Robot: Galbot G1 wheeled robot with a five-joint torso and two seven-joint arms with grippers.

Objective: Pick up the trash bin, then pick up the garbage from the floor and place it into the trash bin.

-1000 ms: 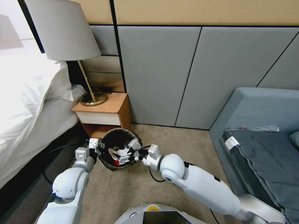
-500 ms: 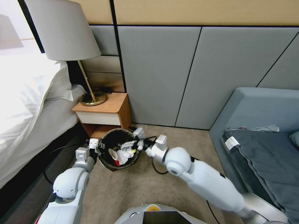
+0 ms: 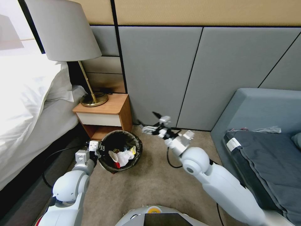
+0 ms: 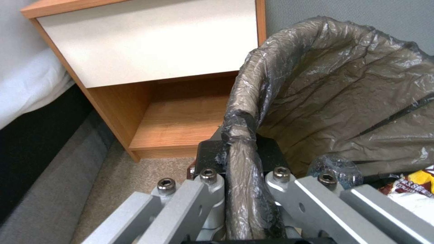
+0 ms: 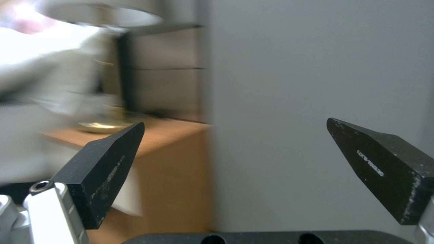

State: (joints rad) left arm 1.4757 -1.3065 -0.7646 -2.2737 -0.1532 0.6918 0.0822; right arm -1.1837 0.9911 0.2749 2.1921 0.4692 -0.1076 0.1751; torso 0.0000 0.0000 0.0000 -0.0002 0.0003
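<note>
The left gripper (image 3: pixel 95 150) pinched the left rim of the trash bin (image 3: pixel 137 150), which sat before the nightstand (image 3: pixel 116 110) holding garbage (image 3: pixel 123 156). The right gripper (image 3: pixel 154 122) hovered right of it, jaws spread, empty.

I see the bed linen (image 3: pixel 22 94) blown out white at the head view's left edge, wall lines bowing outward, and motion blur smearing the lamp (image 5: pixel 101 13) in the right wrist view.

Lamp (image 5: pixel 97 13) and bedding (image 5: pixel 32 84) smeared by motion blur, trash bin (image 4: pixel 343 101) cut off by the frame edge, left gripper (image 4: pixel 242 184) fingertips hidden behind the liner rim, garbage (image 3: pixel 123 155) pieces too small to distinguish
</note>
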